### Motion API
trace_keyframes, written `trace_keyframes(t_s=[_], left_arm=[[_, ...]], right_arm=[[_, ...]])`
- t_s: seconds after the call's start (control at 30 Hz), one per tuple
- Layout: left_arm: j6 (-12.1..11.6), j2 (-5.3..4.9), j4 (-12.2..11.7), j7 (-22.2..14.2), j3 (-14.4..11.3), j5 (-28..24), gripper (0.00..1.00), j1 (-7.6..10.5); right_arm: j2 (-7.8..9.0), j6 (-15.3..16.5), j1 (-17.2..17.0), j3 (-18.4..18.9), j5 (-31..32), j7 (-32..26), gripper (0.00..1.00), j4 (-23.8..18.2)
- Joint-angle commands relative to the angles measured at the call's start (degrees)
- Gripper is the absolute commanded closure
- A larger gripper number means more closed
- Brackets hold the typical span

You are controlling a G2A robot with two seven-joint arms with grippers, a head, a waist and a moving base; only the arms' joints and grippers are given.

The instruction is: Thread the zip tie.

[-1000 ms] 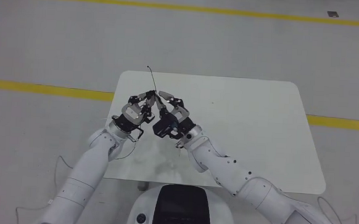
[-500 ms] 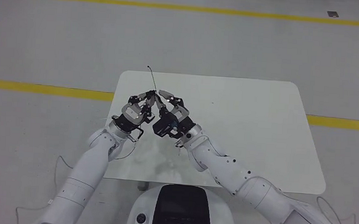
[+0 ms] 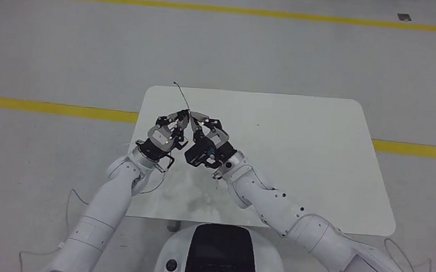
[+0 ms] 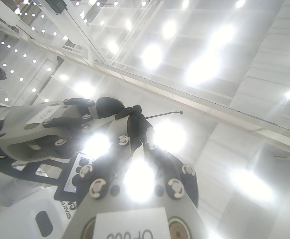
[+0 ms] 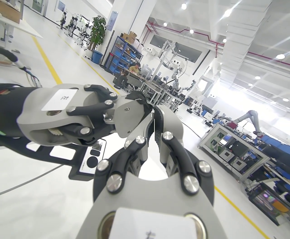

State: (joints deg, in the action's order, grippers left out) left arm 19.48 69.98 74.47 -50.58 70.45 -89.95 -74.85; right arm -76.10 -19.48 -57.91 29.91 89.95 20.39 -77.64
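Top view: left gripper (image 3: 180, 120) and right gripper (image 3: 195, 121), tips touching above table (image 3: 299, 156), both pinching zip tie (image 3: 181, 96).
Left wrist view: head end juts past closed fingers (image 4: 136, 129).
Right wrist view: pads (image 5: 159, 120) pressed together.
Likely risk: misalignment buckles tail; slack pinch drops it.

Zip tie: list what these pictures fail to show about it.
- Top view: zip tie tail, too small, covered where the left gripper and right gripper meet.
- Left wrist view: the strap behind its free end, hidden by fingers and lamp glare.
- Right wrist view: whether the tail is threaded, hidden between shut fingers.
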Motion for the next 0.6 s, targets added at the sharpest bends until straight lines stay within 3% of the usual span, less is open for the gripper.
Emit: trace_keyframes(t_s=[0.0,0.57], left_arm=[[0.00,0.00,0.00,0.00,0.00,0.00,1.00,0.00],[0.00,0.00,0.00,0.00,0.00,0.00,1.00,0.00]], right_arm=[[0.07,0.00,-0.06,0.03,0.00,-0.04,1.00,-0.05],[1.56,0.00,-0.89,0.86,0.00,-0.61,1.00,-1.25]])
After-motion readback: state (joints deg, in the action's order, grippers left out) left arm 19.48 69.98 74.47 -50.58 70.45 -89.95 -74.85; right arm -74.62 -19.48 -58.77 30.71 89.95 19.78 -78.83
